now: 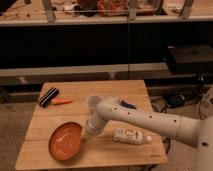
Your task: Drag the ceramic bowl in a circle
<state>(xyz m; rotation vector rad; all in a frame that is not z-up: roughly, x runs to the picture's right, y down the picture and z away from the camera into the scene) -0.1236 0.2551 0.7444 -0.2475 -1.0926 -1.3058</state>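
The ceramic bowl [65, 141] is round, shallow and orange-red with a paler inside. It is held tilted over the wooden table [45, 120] at the front left, near the front edge. My gripper [87, 135] is at the end of the white arm [145, 120] that reaches in from the right. It is down at the bowl's right rim and holds it.
A black brush-like block [48, 96] and a small orange carrot-like piece [62, 101] lie at the back left. A clear cup [93, 101] and a blue item [127, 105] are at the back middle. A white bottle [131, 136] lies at the front right. Dark shelving stands behind the table.
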